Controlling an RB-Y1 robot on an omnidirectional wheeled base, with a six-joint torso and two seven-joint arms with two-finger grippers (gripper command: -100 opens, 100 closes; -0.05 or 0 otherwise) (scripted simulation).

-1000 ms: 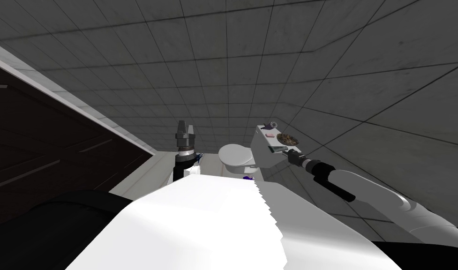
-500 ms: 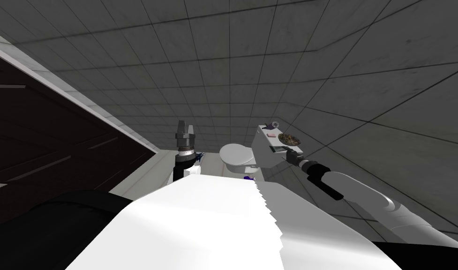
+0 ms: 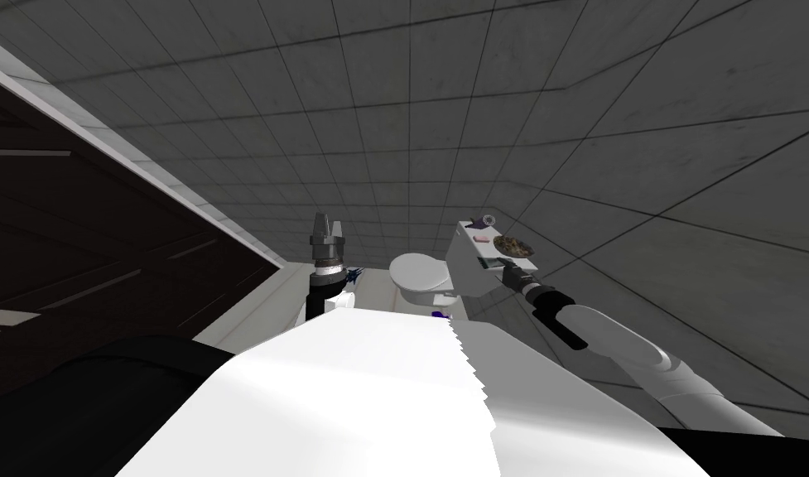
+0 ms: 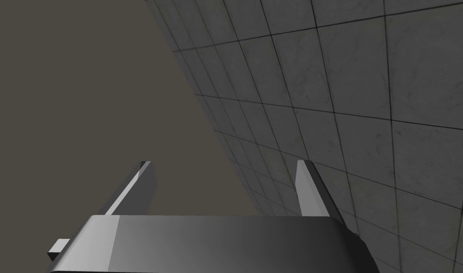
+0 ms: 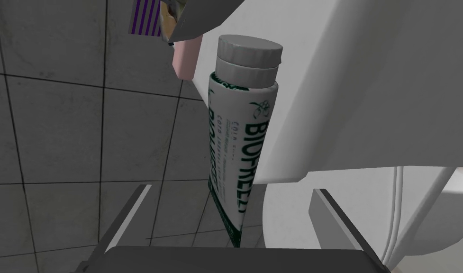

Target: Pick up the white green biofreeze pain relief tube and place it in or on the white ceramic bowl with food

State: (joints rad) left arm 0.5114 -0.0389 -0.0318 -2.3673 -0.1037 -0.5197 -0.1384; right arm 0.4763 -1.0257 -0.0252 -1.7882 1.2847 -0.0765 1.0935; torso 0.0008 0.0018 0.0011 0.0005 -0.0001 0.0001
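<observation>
The right gripper (image 5: 231, 190) is the nearer one to the tube (image 5: 238, 137). The left gripper (image 3: 328, 222) stands well apart, pointing up, its fingers spread on nothing. The right fingers (image 5: 127, 212) are also spread. The tube's thin tail reaches into the gap between them, roughly midway, and neither finger touches it. Its long axis runs straight out along the fingers, with the cap beyond the fingertips. The tube lies against the top of the toilet tank (image 3: 464, 273), and its tail looks to stick out past the tank's edge toward the gripper. I judge that closing now would catch only the tail. The bowl (image 3: 512, 245), holding brown food, sits on the tank just beyond the fingertips. The tube is white with dark green BIOFREEZE lettering and a grey ribbed cap, and it tapers flat at the tail
</observation>
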